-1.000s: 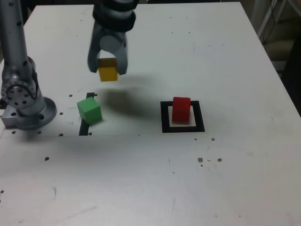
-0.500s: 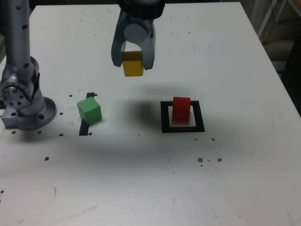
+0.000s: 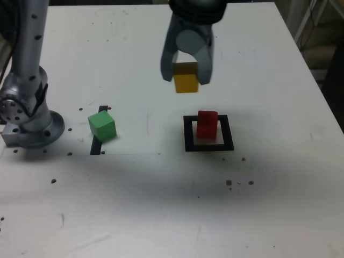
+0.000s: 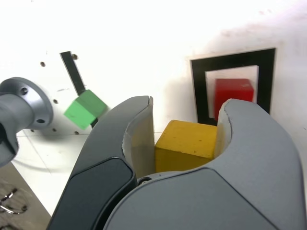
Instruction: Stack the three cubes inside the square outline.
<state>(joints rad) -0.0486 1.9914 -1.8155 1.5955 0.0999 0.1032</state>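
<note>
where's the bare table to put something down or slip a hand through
Bare: the white table nearer the camera than the black-bordered square outline, and between the small green cube and that outline. Crowded: the outline holds the small red cube, with the hand gripping the small yellow cube above.

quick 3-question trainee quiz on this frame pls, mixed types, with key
1. True or false: the pincer is shut on the yellow cube, holding it clear of the table.
2. Which cube sits inside the square outline? A) green B) red C) none
3. Fill in: the green cube rests partly on a thin black ____ near the arm's base.

Key:
1. True; the wrist view shows the yellow cube clamped between both fingers.
2. B; the red cube stands in the outline's pale centre.
3. strip.
</note>
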